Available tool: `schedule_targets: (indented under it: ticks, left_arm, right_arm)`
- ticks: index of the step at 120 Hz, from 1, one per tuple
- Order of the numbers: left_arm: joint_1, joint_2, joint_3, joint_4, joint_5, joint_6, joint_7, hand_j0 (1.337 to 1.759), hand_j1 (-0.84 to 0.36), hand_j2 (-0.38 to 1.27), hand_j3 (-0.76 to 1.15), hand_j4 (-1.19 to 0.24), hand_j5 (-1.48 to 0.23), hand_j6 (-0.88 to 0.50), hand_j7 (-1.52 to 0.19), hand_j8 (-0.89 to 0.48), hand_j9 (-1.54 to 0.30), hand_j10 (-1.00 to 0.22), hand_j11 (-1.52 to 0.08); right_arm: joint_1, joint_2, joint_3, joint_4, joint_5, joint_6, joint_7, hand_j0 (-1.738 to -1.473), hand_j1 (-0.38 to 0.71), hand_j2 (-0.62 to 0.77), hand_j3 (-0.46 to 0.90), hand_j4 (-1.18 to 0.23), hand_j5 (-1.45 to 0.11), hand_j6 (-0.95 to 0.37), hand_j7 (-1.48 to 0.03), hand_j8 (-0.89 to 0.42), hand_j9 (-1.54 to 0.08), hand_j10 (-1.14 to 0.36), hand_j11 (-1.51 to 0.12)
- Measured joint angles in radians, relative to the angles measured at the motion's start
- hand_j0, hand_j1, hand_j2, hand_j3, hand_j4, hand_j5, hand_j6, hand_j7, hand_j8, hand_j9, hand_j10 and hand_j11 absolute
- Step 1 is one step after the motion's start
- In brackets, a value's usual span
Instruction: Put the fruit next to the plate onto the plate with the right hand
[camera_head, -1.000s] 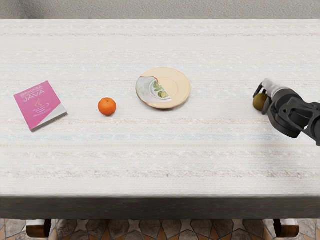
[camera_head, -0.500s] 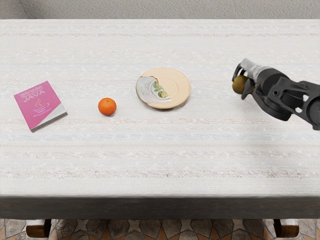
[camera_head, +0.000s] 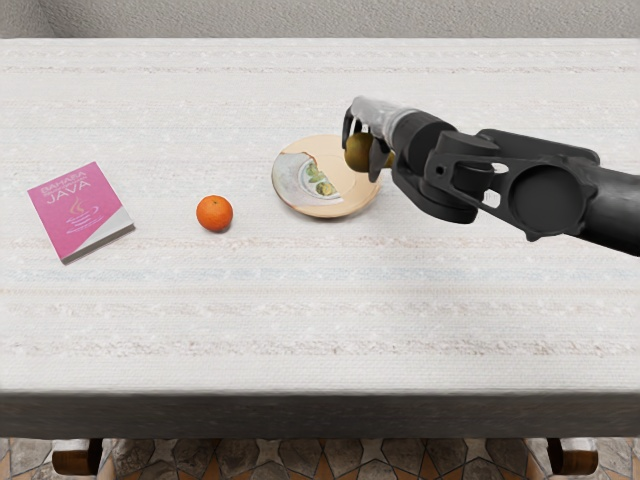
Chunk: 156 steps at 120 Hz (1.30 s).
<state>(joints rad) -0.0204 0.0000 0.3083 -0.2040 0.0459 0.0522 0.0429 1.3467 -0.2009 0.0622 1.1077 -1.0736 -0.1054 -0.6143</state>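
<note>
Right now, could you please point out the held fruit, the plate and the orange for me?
fruit (camera_head: 358, 152): head view, its exposed greenish side.
plate (camera_head: 345, 200): head view, bare tan surface near the front rim.
orange (camera_head: 214, 213): head view, middle of its peel.

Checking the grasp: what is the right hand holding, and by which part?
A greenish fruit, gripped around its sides by the right hand, over the plate.

Pink book with JAVA on its cover (camera_head: 78, 208), lying flat and skewed near the left end of the pale, cloth-covered worktop (camera_head: 320, 320). Orange (camera_head: 214, 213), resting on the worktop to the right of the book, well apart from it. Patterned floor tiles (camera_head: 320, 462) visible below the front edge.
</note>
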Motion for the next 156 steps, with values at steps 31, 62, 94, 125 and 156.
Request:
schedule_targets:
  ticks: [31,62,94,125,156]
  left_arm:
    - [0.000,0.000,0.000,0.000,0.000,0.000,0.000,1.658,0.35,0.00,0.00,0.00,0.00,0.00,0.00,0.00,0.00,0.00,0.00]
    - [0.000,0.000,0.000,0.000,0.000,0.000,0.000,1.658,0.35,0.00,0.00,0.00,0.00,0.00,0.00,0.00,0.00,0.00,0.00]
    - [-0.001,0.000,0.000,0.000,0.000,0.000,0.000,1.658,0.35,0.00,0.00,0.00,0.00,0.00,0.00,0.00,0.00,0.00,0.00]
    - [0.000,0.000,0.000,0.000,0.000,0.000,0.000,1.658,0.35,0.00,0.00,0.00,0.00,0.00,0.00,0.00,0.00,0.00,0.00]
    - [0.000,0.000,0.000,0.000,0.000,0.000,0.000,1.658,0.35,0.00,0.00,0.00,0.00,0.00,0.00,0.00,0.00,0.00,0.00]
  right_arm:
    - [0.009,0.181,-0.003,-0.347,-0.002,-0.002,0.000,-1.646,0.20,0.22,0.00,-0.59,-1.22,-0.40,-1.13,-0.47,-1.15,-0.62,-1.12]
    - [0.008,0.199,-0.042,-0.421,0.002,0.000,0.009,-1.645,0.20,0.21,0.00,-0.61,-1.20,-0.40,-1.13,-0.47,-1.16,-0.63,-1.15]
    - [0.014,0.200,-0.078,-0.349,0.002,0.001,0.130,-1.644,0.23,0.25,0.00,-0.58,-1.21,-0.38,-1.13,-0.44,-1.17,-0.60,-1.17]
    - [-0.002,0.201,-0.080,-0.332,0.007,0.002,0.229,-1.644,0.24,0.27,0.00,-0.58,-1.20,-0.38,-1.13,-0.44,-1.17,-0.59,-1.18]
    - [-0.021,0.201,-0.076,-0.305,0.013,0.000,0.253,-1.653,-0.10,0.10,0.00,-0.25,-0.47,-0.17,-0.45,-0.19,-0.46,-0.25,-0.46]
